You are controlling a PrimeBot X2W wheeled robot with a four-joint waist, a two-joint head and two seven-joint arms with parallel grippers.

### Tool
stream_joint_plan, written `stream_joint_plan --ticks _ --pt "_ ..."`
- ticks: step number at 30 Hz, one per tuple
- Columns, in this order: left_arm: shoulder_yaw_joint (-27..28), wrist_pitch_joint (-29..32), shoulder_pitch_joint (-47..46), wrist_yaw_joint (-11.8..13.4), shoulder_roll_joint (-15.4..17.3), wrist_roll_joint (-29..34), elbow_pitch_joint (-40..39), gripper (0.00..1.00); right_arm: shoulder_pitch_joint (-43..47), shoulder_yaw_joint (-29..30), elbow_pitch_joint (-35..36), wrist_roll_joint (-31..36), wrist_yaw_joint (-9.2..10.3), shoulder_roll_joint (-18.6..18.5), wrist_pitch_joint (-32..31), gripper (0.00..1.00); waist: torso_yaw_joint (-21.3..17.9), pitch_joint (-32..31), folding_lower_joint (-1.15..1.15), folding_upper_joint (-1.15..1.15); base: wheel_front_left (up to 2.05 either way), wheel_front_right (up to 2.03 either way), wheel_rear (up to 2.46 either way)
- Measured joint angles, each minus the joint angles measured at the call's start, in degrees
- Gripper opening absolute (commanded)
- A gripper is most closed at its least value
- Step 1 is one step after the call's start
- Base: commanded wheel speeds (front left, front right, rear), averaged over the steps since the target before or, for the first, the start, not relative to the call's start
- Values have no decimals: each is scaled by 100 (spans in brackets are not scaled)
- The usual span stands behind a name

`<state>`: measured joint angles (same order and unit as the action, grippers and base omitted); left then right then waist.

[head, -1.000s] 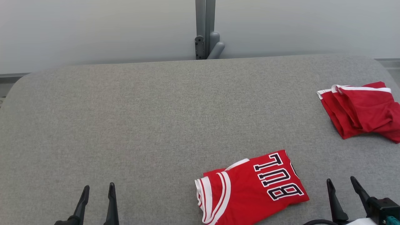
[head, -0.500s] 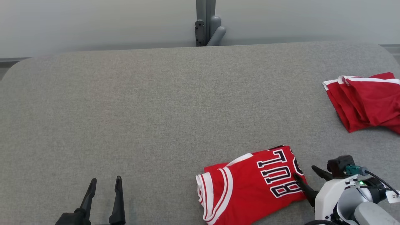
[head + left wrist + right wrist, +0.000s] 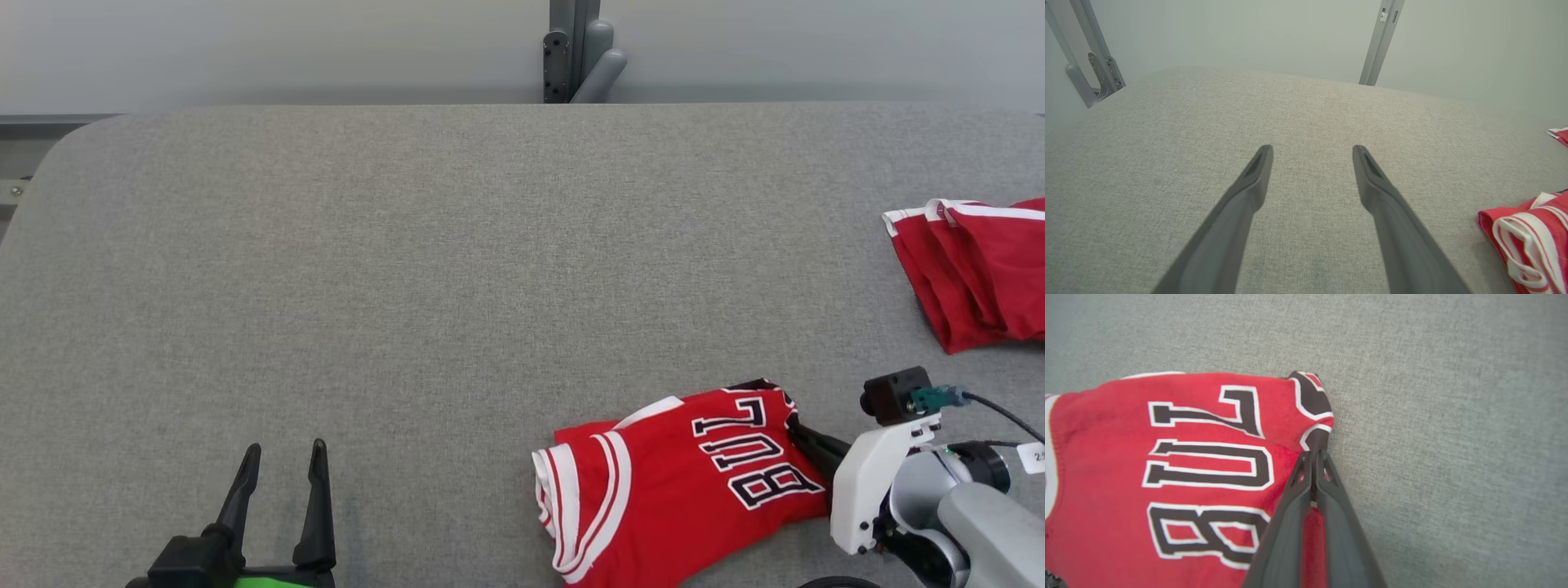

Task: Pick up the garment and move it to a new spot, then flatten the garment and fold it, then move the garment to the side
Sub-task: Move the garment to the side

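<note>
The right gripper has its two dark fingers pressed together on the bunched edge of the folded red jersey. The jersey lies on the grey fabric table and spreads away to the gripper's left. Black, white-edged letters beside the fingertips read "BUL". Well beyond the jersey, the left gripper hovers with fingers spread, holding nothing. Another red garment, trimmed in white, lies apart, ahead of the right gripper.

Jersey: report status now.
Right pincer shut on jersey edge. Left pincer open, off the cloth. Other red garment far right, not in the way.
</note>
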<state>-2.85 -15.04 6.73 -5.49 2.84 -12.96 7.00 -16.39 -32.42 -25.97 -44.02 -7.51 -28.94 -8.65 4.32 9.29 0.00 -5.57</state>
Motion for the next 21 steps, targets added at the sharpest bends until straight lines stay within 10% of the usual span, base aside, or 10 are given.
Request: stream_joint_plan --ticks 21 --pt "-159 -1 -627 55 0 -143 -354 100 -3170 -1176 307 -805 0 -1257 -867 0 -338 587 1 0 0 0 0"
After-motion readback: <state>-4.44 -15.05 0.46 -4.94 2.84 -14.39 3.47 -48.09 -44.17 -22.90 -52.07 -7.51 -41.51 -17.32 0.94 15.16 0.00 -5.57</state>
